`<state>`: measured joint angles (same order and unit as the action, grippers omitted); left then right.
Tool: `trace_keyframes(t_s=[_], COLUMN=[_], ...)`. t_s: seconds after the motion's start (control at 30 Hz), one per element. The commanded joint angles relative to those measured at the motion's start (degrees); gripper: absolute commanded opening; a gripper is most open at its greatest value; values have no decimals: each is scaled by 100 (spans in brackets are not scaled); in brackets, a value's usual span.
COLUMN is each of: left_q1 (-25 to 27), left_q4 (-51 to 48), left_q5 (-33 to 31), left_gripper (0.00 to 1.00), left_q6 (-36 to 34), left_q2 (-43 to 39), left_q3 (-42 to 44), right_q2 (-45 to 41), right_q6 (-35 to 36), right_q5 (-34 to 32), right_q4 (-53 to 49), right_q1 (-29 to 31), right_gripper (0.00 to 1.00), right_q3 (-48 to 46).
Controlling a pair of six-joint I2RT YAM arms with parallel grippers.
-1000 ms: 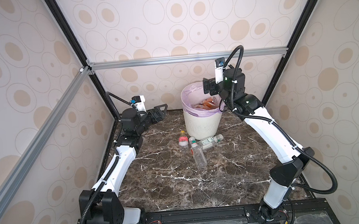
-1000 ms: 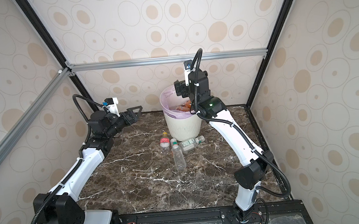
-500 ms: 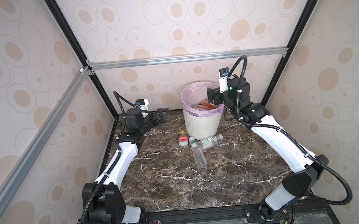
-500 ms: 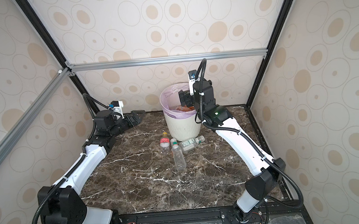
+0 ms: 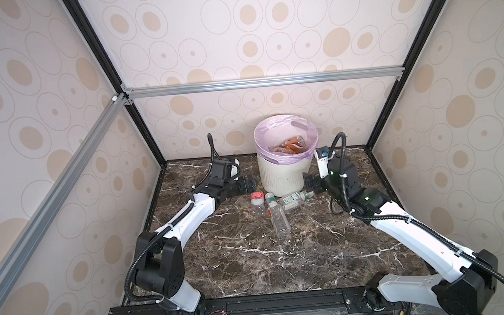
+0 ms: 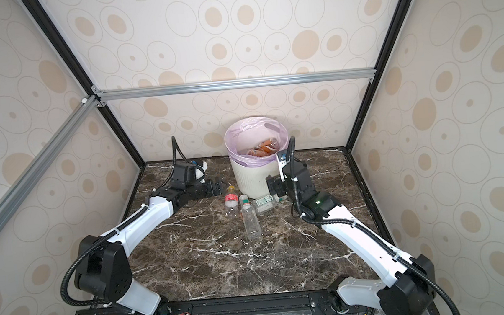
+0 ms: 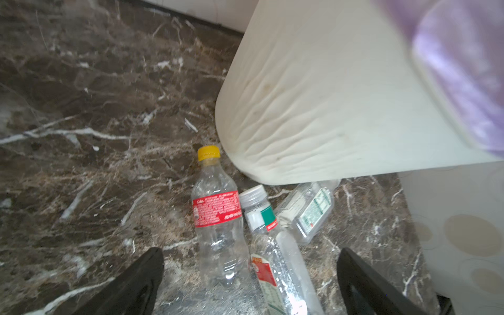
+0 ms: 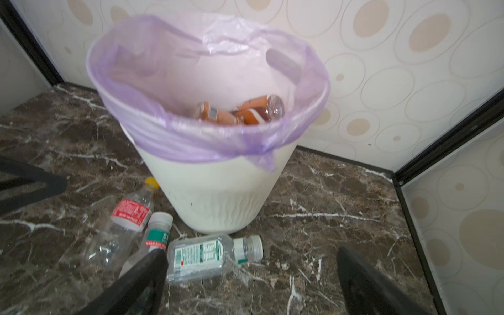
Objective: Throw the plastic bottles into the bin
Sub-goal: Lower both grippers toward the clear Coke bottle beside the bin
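Plastic bottles: three lie at bin foot | step: pickup approach | left gripper, right gripper: both spread, empty | next: straddle one bottle, close.

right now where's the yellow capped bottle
In both top views the yellow-capped bottle lies on the tabletop at the front left of the bin, beside the long clear bottle and just ahead of the open left gripper.

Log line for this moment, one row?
left gripper open, empty | right gripper open, empty | three bottles on table by bin | orange bottles binned
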<state>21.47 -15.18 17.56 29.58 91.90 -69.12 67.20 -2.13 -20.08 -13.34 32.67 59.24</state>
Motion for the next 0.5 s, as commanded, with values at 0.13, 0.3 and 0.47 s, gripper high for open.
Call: trace_keyframes(t_s=[0.13,0.3,0.47], left_q1=[283,331,357], left_q4=[107,393,547], left_q5=[-308,-245,-395], left_gripper=[99,99,99], left_q6=[149,338,403], left_q2=[273,536,698], left_q3=[329,463,540], right_q2=[-375,-164,129], right_q6=[-661,-987,-1203], right_q5=[751,983,981], right_q4=[267,584,940], right_q1=[292,467,749], right_gripper=[100,99,100], right_q3=[-1093,-1404,-1555])
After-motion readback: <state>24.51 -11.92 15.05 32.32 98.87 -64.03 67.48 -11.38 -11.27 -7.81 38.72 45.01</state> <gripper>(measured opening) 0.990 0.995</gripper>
